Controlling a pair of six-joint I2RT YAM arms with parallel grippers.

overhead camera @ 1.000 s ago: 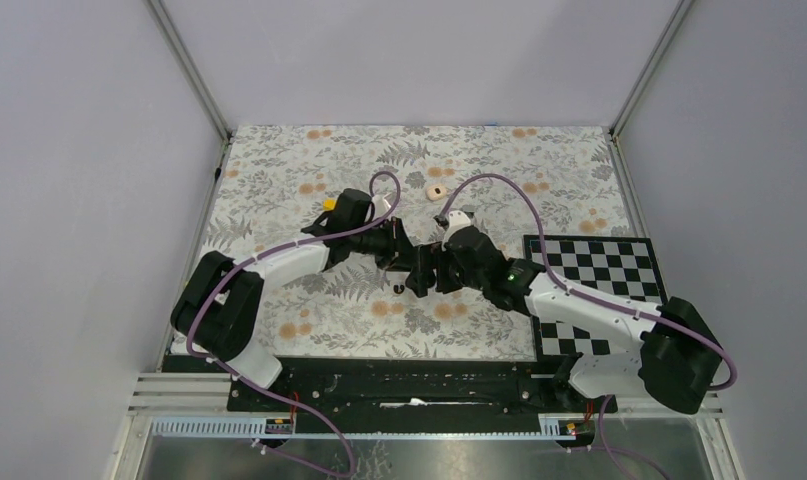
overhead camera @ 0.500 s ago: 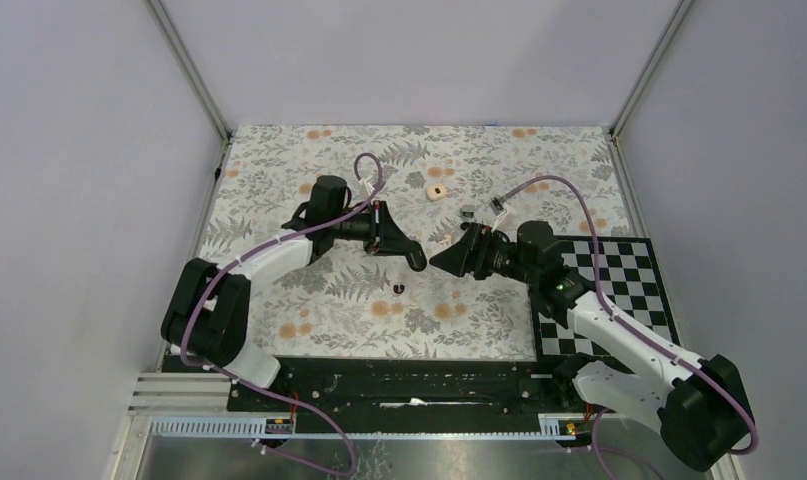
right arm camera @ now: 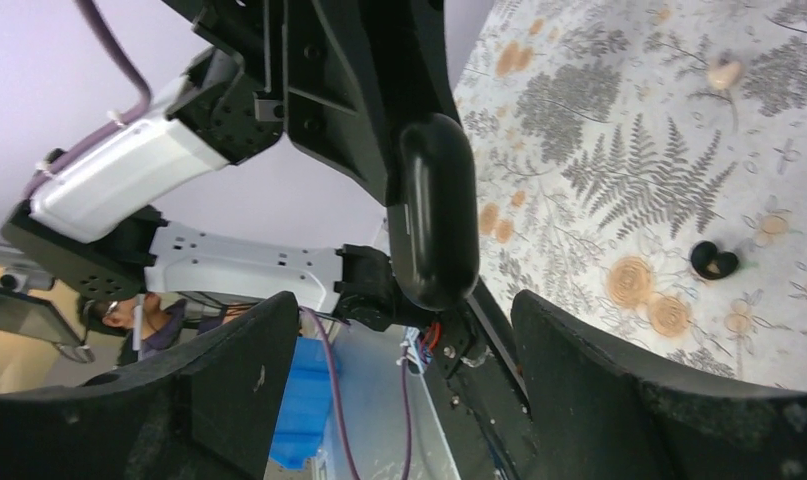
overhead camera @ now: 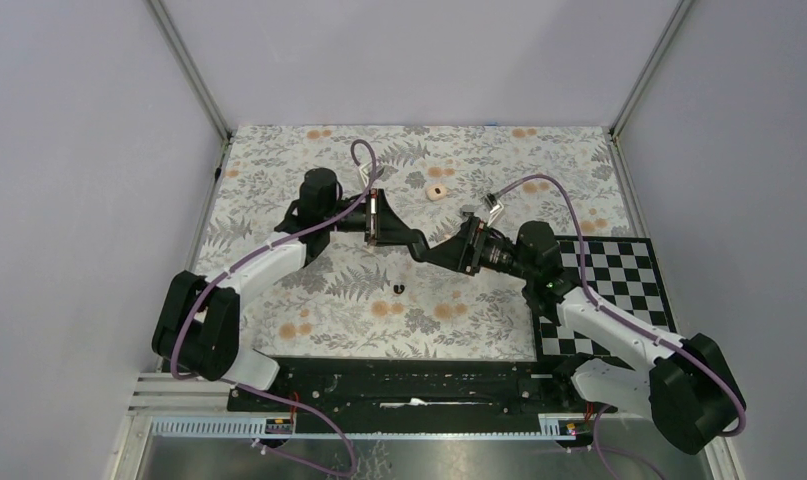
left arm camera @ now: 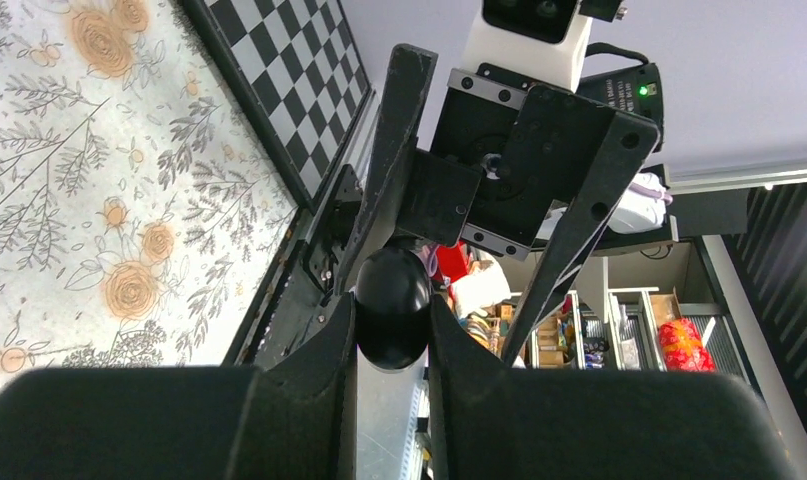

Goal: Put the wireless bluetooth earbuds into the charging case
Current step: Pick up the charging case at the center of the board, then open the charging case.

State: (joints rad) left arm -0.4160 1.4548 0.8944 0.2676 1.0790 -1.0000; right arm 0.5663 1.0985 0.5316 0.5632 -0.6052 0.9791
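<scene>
My left end effector [left arm camera: 392, 335] is clamped on the small, glossy black, pebble-shaped charging case [left arm camera: 392, 305], one finger pressing each broad side. I hold it lifted off the floral-print tabletop [overhead camera: 279, 180], at the centre of the overhead view. It is raised there so that my other arm can reach it. In the right wrist view the case stands on end in the upper middle of the frame, with its narrow edge and a faint seam turned toward that camera. The lid looks closed to me, and I judge the step in hand to be passing the case to my right end effector.

My right end effector [right arm camera: 399, 310] is empty, its fingers spread wide apart. The case sits just ahead of the gap between them, and I see no contact. That lines the fingers up to close on the free half while my left grips the other.

The tiny, black, bean-shaped wireless earbuds [right arm camera: 716, 260] lie on the tabletop at the lower right of that view. In the overhead view they are just below the raised case. They sit so close together that I cannot tell two pieces from one. The round peach disc with a hole [overhead camera: 436, 192] lies well apart, toward the top of the overhead view, and plays no part.
</scene>
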